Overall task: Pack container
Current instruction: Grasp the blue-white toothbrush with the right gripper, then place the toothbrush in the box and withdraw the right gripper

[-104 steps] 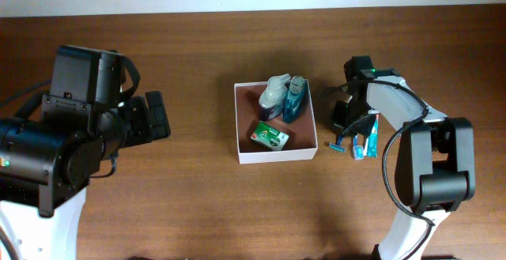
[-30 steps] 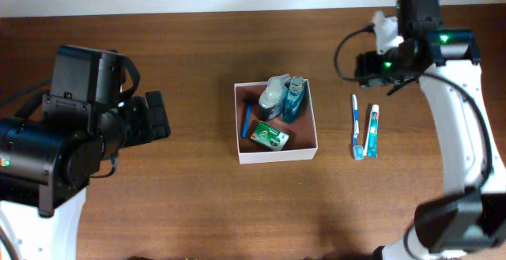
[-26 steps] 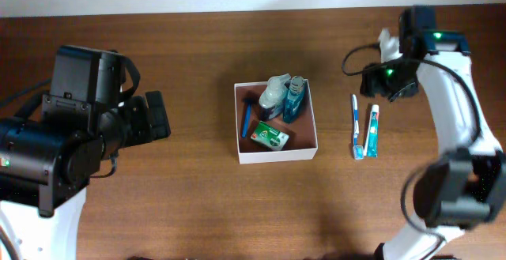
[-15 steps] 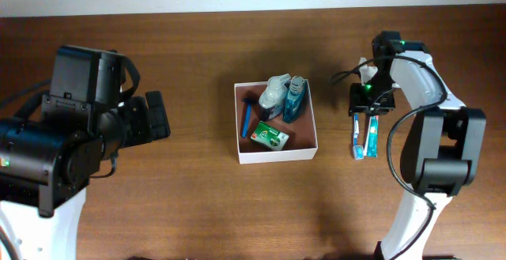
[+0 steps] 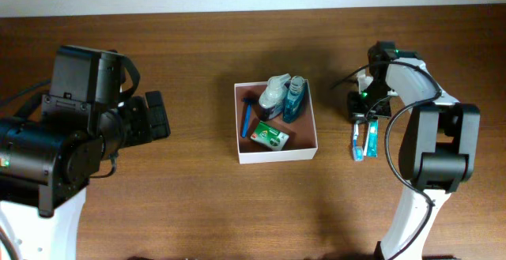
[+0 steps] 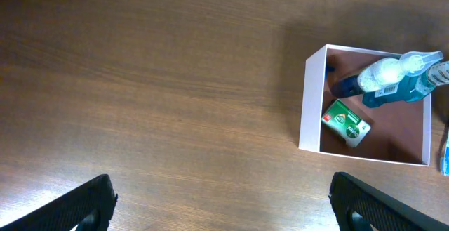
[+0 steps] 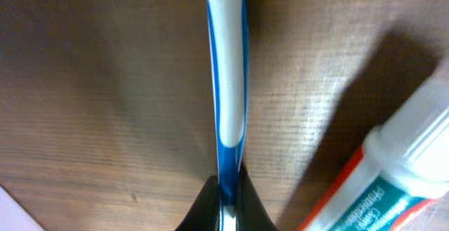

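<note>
The container [image 5: 277, 156], a square white-walled box with a reddish-brown inside, sits mid-table and shows in the left wrist view [image 6: 309, 111]. It holds a spray bottle [image 5: 274, 92], a blue bottle [image 5: 294, 99], a green soap box [image 5: 270, 136] and a blue razor [image 5: 247, 118]. Right of it lie a blue-and-white toothbrush [image 5: 357, 139] and a toothpaste tube [image 5: 371, 137]. My right gripper [image 5: 363, 111] is low over the toothbrush's far end. In the right wrist view its fingers [image 7: 226, 204] are shut on the toothbrush handle [image 7: 226, 69], with the toothpaste [image 7: 393, 168] beside it. My left gripper [image 5: 155, 118] is open and empty, left of the container.
The toothbrush and toothpaste lie close together, side by side, about a finger's width apart. The table's far edge meets a white wall at the back. Bare brown wood lies under the left gripper [image 6: 224, 203].
The razor went from the table into the container. The right arm swung from the back right down onto the toothbrush, and its fingers now pinch the handle. The left arm has not moved.
</note>
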